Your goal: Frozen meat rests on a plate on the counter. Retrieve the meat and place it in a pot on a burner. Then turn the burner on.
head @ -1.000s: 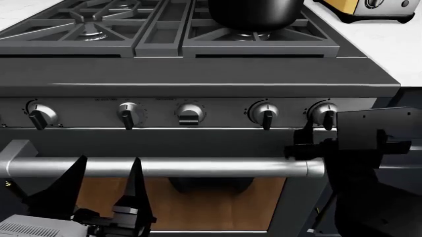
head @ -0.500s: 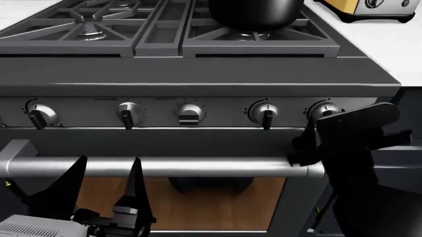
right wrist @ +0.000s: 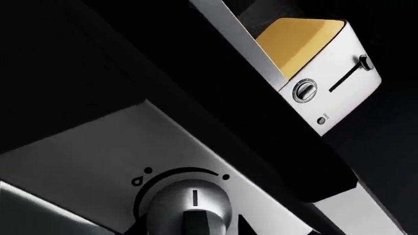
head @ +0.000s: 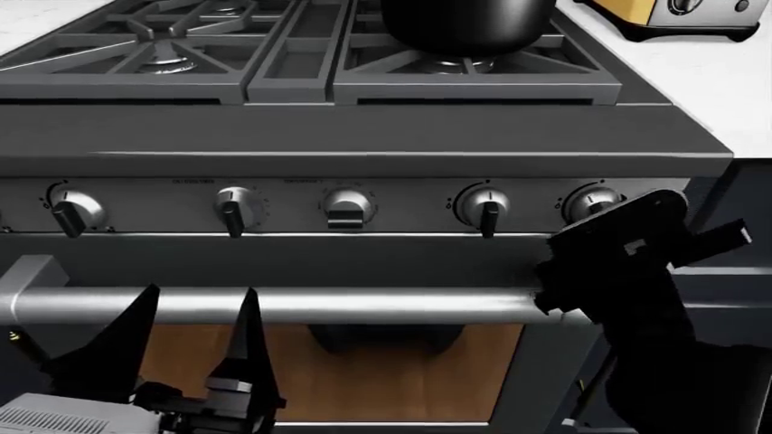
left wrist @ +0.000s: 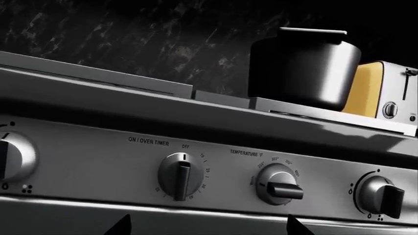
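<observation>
- Since a second ago the right gripper [head: 579, 237] has tilted over and swung left against the rightmost knob [head: 590, 202]; nothing else has shifted.
- Its black body covers that knob's lower half in the head view, so I cannot tell whether its fingers are open or closed.
- From the right wrist view the knob [right wrist: 190, 204] fills the near edge, its dark mark pointing straight at the flame symbol arc, with a dark finger tip [right wrist: 240, 226] just beside it.
- Left gripper [head: 193, 316] hangs low in front of the oven door [head: 386, 362], below the handle bar [head: 362, 306], fingers spread open and holding nothing.
- Pot [head: 468, 23] sits on the right burner [head: 465, 65], on its black grate, directly behind the two right-hand knobs.
- Left wrist view shows the pot [left wrist: 302, 66] standing upright with the toaster [left wrist: 385, 90] just behind it.
- Toaster [head: 670, 16] stands on the white tabletop [head: 724, 90] to the right of the stove.
- Meat and plate are in none of the views; the pot's inside is hidden.
- Other four knobs [head: 350, 208] sit untouched along the steel panel.
</observation>
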